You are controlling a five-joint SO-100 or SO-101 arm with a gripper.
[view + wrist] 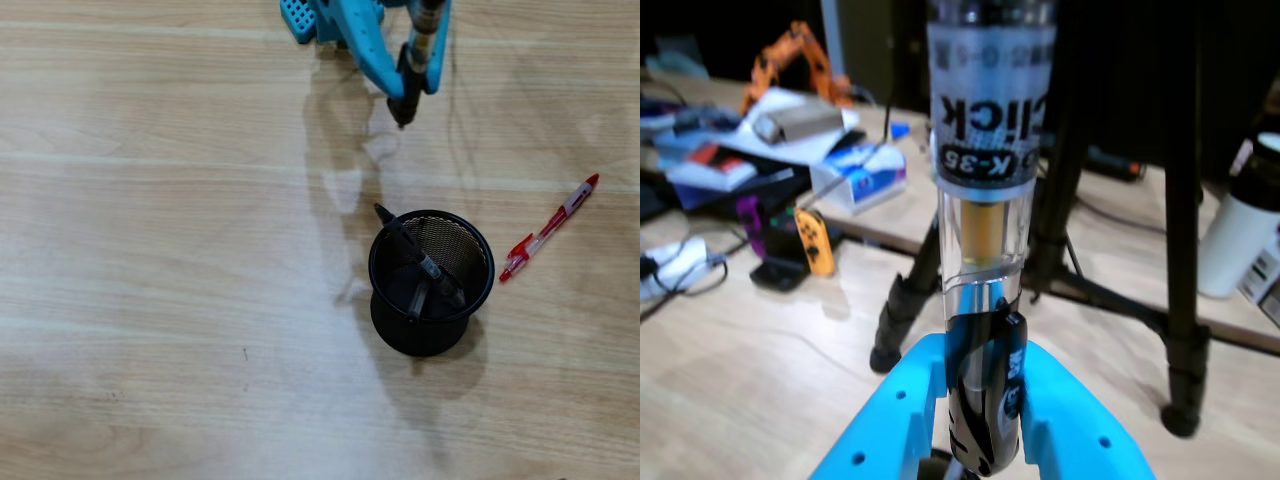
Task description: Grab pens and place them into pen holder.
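Note:
My blue gripper [408, 88] is at the top of the overhead view, shut on a dark pen with a clear section [418, 50], held above the table with its tip pointing down toward the cup. In the wrist view the same pen [988, 240] stands upright between the blue fingers [1060, 420], which clamp its black grip. The pen holder [430, 282], a round black mesh cup, stands below the gripper in the overhead view, with dark pens [415, 262] leaning inside it. A red-and-clear pen [548, 228] lies on the table to the cup's right.
The wooden table [150, 250] stretches to the left and below the cup. In the wrist view a black tripod [1180, 300], a white bottle [1240, 240] and a cluttered bench [770, 150] stand beyond the table.

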